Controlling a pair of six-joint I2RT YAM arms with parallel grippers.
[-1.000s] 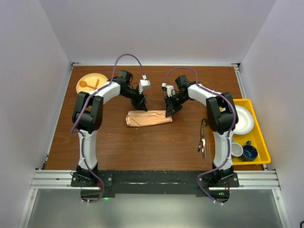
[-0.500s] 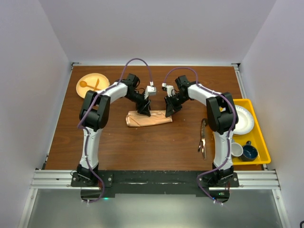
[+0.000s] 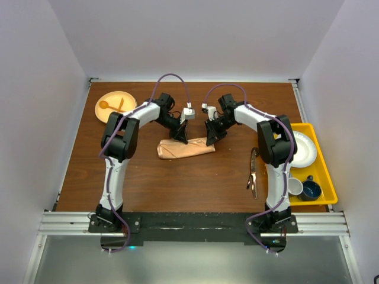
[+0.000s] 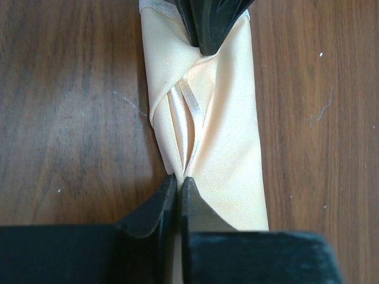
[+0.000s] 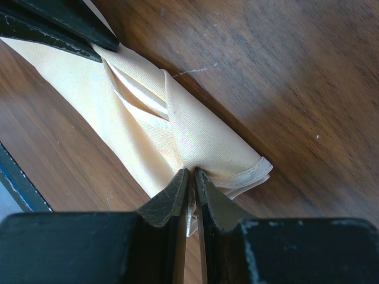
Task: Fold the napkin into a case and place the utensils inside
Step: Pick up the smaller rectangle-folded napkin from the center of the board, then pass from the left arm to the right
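Left gripper (image 3: 180, 137) has swung in and closed, now pinching the napkin (image 3: 186, 149) at its slit fold, right gripper (image 3: 211, 138) pinching the end opposite; I reckon uneven pulls would slip the satin or undo the folds; open table (image 3: 148, 177) lies around both, utensils (image 3: 253, 173) well beyond the right gripper.

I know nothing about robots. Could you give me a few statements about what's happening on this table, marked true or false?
1. The napkin lies folded into a narrow strip. True.
2. The left fingers stand wide open above it. False: they are pinched shut on its cloth.
3. The right fingers pinch one end of the napkin. True.
4. The dark utensils are tucked inside the napkin. False: they lie on the table, apart from it.
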